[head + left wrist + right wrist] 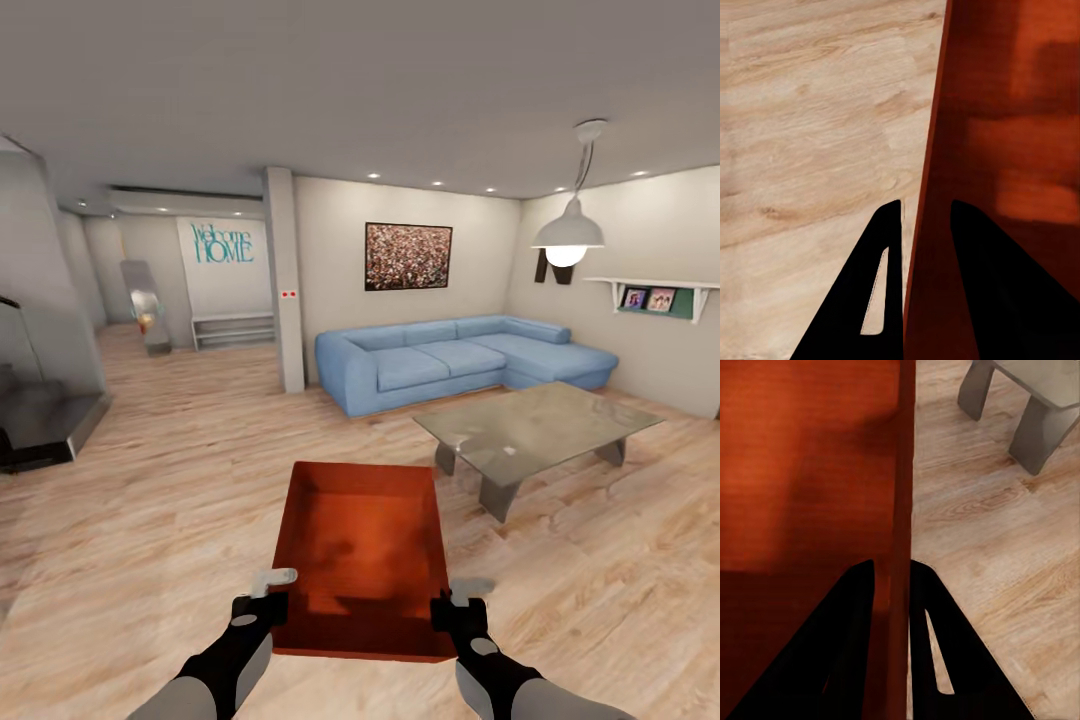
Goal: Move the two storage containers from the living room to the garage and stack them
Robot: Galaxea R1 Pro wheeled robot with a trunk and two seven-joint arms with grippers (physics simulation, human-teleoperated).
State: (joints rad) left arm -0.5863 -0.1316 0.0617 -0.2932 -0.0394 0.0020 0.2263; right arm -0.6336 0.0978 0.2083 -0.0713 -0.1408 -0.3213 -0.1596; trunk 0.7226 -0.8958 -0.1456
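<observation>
Living room wood floor (180,480) below, orange-red container (362,560) held between grippers, left gripper (262,606) and right gripper (452,612) each clamping a side wall between its jaws.

Storage container (362,545): orange-red, plain, shaded darker inside. Fingers (881,292): black. Floor (180,470): light wood planks with visible grain. Sofa (450,360): blue. Walls (330,290): cream. Coffee table (535,425): grey-green glass top, grey legs. Wall lettering (222,243): teal.
</observation>
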